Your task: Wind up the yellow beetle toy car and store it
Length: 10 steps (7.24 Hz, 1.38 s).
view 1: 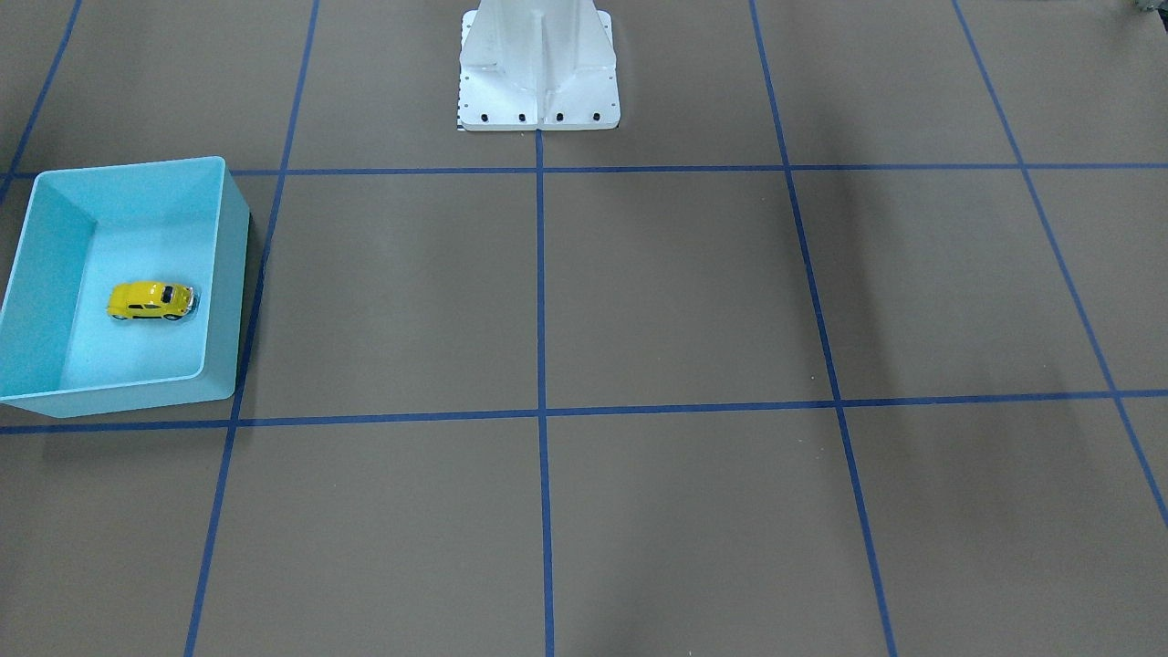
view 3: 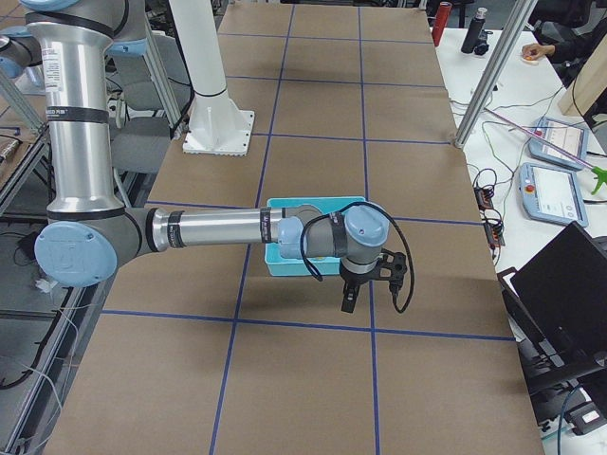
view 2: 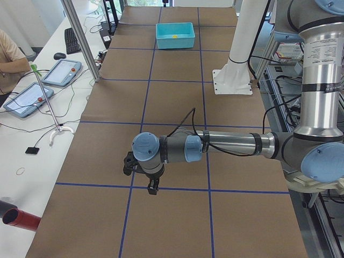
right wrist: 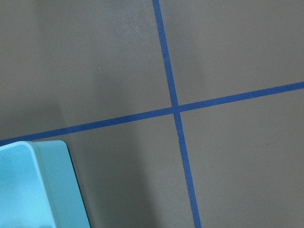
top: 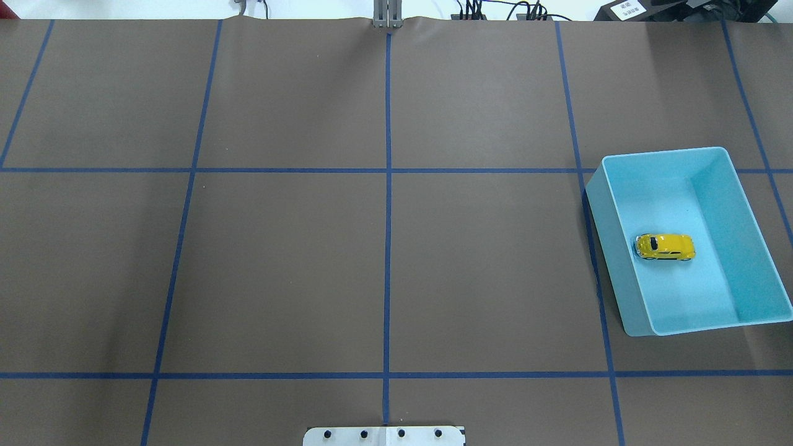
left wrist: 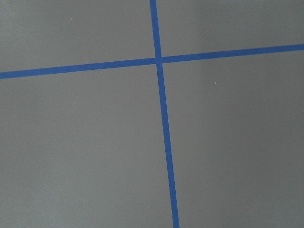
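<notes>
The yellow beetle toy car (view 1: 151,301) stands on its wheels on the floor of the light blue bin (view 1: 119,394), near the middle. The overhead view shows the car (top: 666,246) and the bin (top: 616,248) at the table's right side. My left gripper (view 2: 153,188) shows only in the exterior left view, pointing down over the table far from the bin; I cannot tell if it is open. My right gripper (view 3: 349,301) shows only in the exterior right view, just beside the bin (view 3: 313,202); I cannot tell its state.
The robot's white base plate (view 1: 538,109) stands at the table's robot-side edge. Blue tape lines (top: 388,248) divide the brown table. A corner of the bin (right wrist: 33,190) shows in the right wrist view. Tablets and cables lie on the operators' white table (view 2: 32,97).
</notes>
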Each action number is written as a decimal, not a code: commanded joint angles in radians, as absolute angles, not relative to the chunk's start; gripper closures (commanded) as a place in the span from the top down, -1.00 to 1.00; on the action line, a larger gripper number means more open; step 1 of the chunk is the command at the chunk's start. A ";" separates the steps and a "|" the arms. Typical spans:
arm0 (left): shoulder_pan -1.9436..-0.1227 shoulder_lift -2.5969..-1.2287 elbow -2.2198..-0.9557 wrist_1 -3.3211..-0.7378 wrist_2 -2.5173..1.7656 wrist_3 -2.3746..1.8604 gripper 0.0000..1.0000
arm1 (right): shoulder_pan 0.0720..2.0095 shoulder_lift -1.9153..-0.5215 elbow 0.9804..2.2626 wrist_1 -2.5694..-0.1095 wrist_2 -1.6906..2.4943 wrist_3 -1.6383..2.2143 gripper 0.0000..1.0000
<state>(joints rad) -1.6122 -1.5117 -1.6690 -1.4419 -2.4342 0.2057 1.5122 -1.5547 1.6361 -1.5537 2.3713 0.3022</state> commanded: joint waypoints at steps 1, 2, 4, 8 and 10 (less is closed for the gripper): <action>-1.612 -1.511 -1.669 -1.442 -2.434 0.206 1.00 | 1.505 -1.562 1.643 -1.551 2.368 0.278 1.00; -1.612 -1.511 -1.669 -1.442 -2.433 0.206 1.00 | 1.505 -1.565 1.643 -1.551 2.346 0.174 1.00; -1.612 -1.511 -1.669 -1.442 -2.430 0.207 1.00 | 1.505 -1.574 1.644 -1.551 2.335 0.101 1.00; -1.612 -1.511 -1.669 -1.442 -2.430 0.207 1.00 | 1.494 -1.574 1.644 -1.555 2.335 0.101 1.00; -1.612 -1.511 -1.669 -1.442 -2.430 0.207 1.00 | 1.485 -1.574 1.643 -1.555 2.335 0.101 1.00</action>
